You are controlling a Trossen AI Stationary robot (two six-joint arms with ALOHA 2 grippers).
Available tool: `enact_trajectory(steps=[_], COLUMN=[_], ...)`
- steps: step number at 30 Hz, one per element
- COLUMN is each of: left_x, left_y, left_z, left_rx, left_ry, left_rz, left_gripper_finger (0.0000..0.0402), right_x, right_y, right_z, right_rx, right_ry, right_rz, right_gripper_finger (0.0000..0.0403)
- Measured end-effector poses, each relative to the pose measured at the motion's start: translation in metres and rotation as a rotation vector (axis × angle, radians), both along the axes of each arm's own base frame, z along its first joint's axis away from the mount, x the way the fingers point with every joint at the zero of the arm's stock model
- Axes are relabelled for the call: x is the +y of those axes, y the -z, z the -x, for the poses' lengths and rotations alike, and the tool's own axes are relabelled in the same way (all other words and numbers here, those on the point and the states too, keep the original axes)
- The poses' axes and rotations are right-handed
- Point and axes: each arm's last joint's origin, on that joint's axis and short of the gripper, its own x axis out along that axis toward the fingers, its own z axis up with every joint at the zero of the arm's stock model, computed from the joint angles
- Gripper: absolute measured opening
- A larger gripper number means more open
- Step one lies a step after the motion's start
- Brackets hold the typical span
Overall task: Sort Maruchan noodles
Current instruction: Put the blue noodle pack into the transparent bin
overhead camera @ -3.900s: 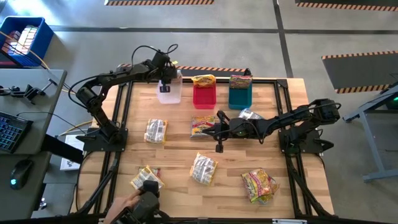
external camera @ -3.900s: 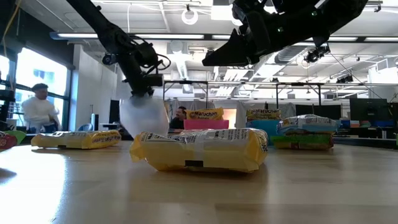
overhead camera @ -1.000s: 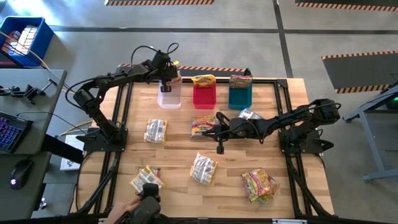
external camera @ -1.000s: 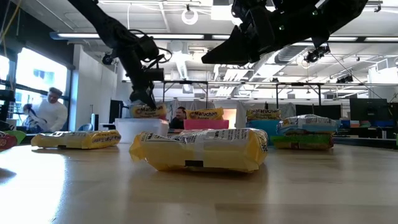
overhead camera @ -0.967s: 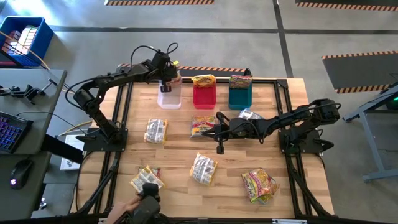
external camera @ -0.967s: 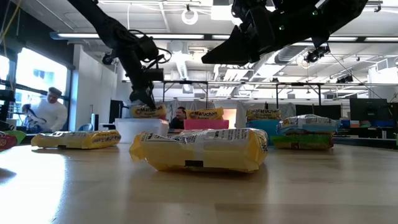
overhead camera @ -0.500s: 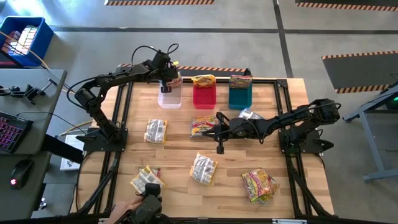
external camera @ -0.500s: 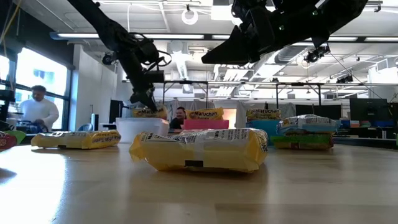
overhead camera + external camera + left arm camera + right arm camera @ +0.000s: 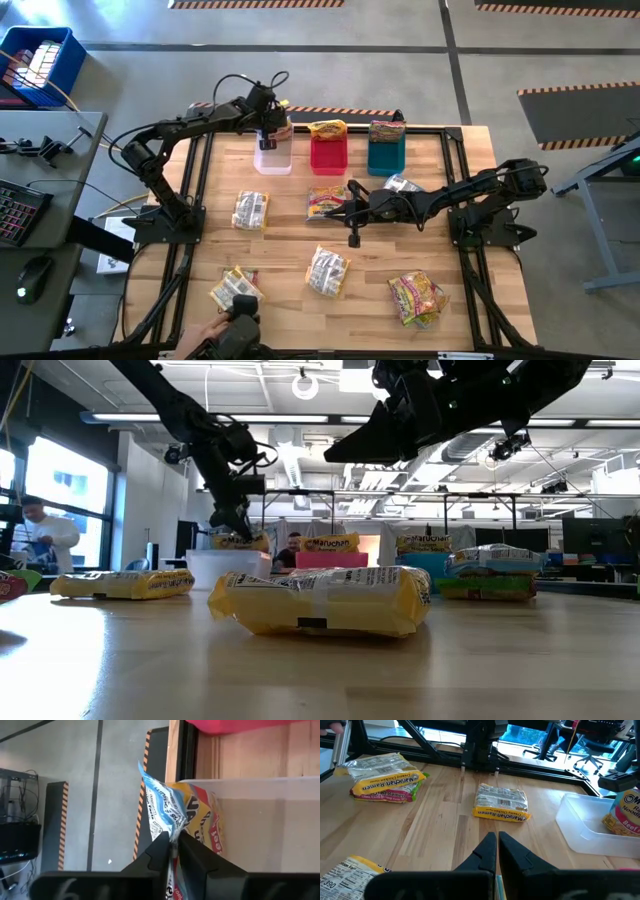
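Observation:
Maruchan noodle packets lie scattered flat on the wooden table point(image 9: 280, 250), among them a yellow one point(image 9: 250, 210) and a reddish-pink one point(image 9: 328, 202). At the far edge stand a clear bin point(image 9: 272, 155), a red bin point(image 9: 328, 153) and a teal bin point(image 9: 386, 153), each with a packet standing in it. My left gripper point(image 9: 272, 128) is over the clear bin, shut on the blue, yellow and red packet point(image 9: 195, 815) there. My right gripper point(image 9: 348, 200) hangs shut above the table's middle, touching nothing. My left gripper pinches the packet's crimped top edge point(image 9: 170, 827) between its two fingers, slanting down from above. The packet stands on end inside the clear bin point(image 9: 260, 815), at its far end, its lower part behind the bin wall.
More packets lie near the front edge point(image 9: 327, 270) point(image 9: 235, 288) point(image 9: 417, 297), and a silvery one point(image 9: 402, 185) lies under my right arm. A person's hand point(image 9: 212, 328) reaches in at the near left edge. A person point(image 9: 35, 540) stands beyond the table.

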Motion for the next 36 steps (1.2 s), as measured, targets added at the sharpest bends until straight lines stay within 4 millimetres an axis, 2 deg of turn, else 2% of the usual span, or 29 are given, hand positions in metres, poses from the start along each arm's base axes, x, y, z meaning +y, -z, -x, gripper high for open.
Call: enact_trajectory(steps=[6,10,16,25,31,36], left_x=[-0.008,-0.011,-0.012,-0.01,-0.011,-0.026], left_y=[0.0,-0.008,-0.019,-0.03,-0.024,-0.028], left_z=[-0.005,-0.006,-0.003,-0.003,-0.003,-0.001], left_rx=[0.048,0.025,-0.012,-0.209,-0.169,-0.107], left_ry=[0.026,0.032,0.014,-0.013,-0.002,-0.006], left_rz=[-0.02,-0.051,-0.068,-0.012,0.018,0.06], left_gripper_finger=[0.0064,0.0069,0.0067,0.0066,0.0058,0.0043], right_x=[0.0,0.0,0.0,0.0,0.0,0.0], right_y=[0.0,0.0,0.0,0.0,0.0,0.0], right_z=[0.0,0.0,0.0,0.0,0.0,0.0], right_rx=[0.0,0.0,0.001,0.001,0.001,0.005], right_ry=[0.0,0.001,-0.011,-0.012,-0.013,-0.013], right_rz=[0.0,-0.002,-0.006,-0.007,-0.007,-0.004], right_gripper_finger=[0.0002,0.0002,0.0002,0.0002,0.0002,0.0002])
